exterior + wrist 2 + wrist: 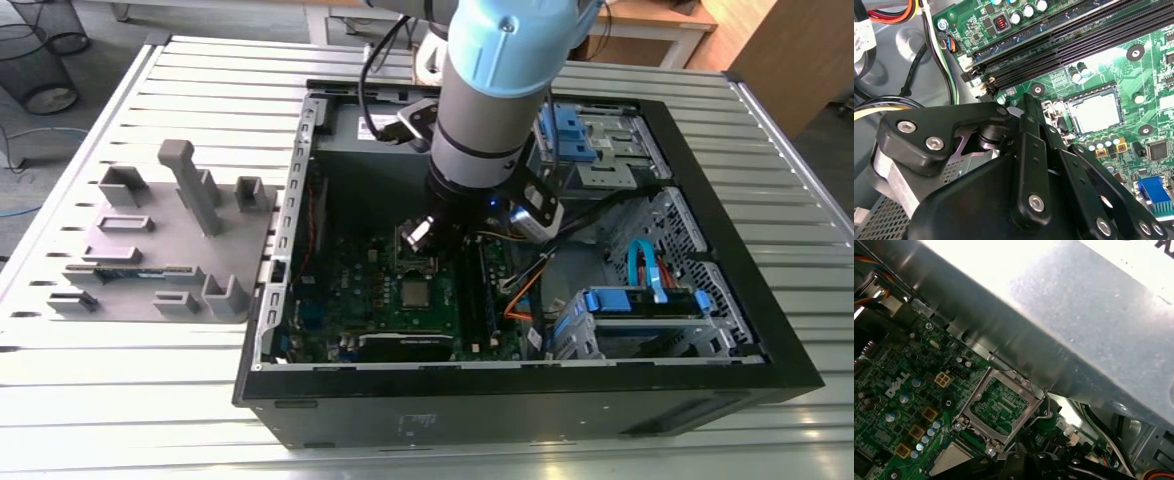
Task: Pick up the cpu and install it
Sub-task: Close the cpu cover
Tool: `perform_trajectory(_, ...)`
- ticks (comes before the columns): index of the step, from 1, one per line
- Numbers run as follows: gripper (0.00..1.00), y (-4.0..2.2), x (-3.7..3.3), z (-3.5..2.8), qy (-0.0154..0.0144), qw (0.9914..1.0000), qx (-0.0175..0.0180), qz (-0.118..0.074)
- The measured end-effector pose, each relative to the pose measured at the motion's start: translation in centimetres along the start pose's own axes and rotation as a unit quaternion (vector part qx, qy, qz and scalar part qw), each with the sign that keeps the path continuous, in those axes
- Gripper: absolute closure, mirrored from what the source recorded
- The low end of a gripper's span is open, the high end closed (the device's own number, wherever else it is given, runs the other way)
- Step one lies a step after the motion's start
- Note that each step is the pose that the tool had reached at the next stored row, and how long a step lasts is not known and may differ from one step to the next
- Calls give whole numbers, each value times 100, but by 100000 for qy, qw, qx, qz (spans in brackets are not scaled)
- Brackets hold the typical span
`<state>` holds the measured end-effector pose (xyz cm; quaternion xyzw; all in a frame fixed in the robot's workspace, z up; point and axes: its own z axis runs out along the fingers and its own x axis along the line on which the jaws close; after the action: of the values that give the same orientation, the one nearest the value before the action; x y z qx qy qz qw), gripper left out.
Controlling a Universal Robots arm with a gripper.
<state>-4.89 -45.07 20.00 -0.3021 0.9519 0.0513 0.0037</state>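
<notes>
An open computer case [747,350] is seen lying on its side on a slatted metal table [134,400], close to the table's middle. A grey fixture block [160,250] is set on the same table beside the case, at the exterior view's left. A green motherboard [340,300] is mounted on the floor of the case.

The cpu [1097,111] is seated flat in its socket near the middle of the motherboard, its dull silver top facing up. Nothing is touching it. Black memory slots [1079,35] are seen running along the board just beside the socket. The hinged socket frame [999,407] is tilted up and open at the socket's edge, and green board is visible through its window; part of the cpu's silver top is seen just beside it in the first wrist view.

The arm [501,90] is reached down into the case, and the gripper [441,238] is held above the board near the open frame, apart from the cpu. The gripper is clenched shut, and nothing is seen grasped in it.

Orange and blue cables [643,262] are routed through the case at the exterior view's right.
</notes>
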Motion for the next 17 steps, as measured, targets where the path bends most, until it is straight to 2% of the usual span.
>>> perform_trajectory(11, 89, 12, 7, 25, 7, 100000, 4, -3)
perform_trajectory(17, 89, 17, 5, -34, 10, 100000, 2, -41)
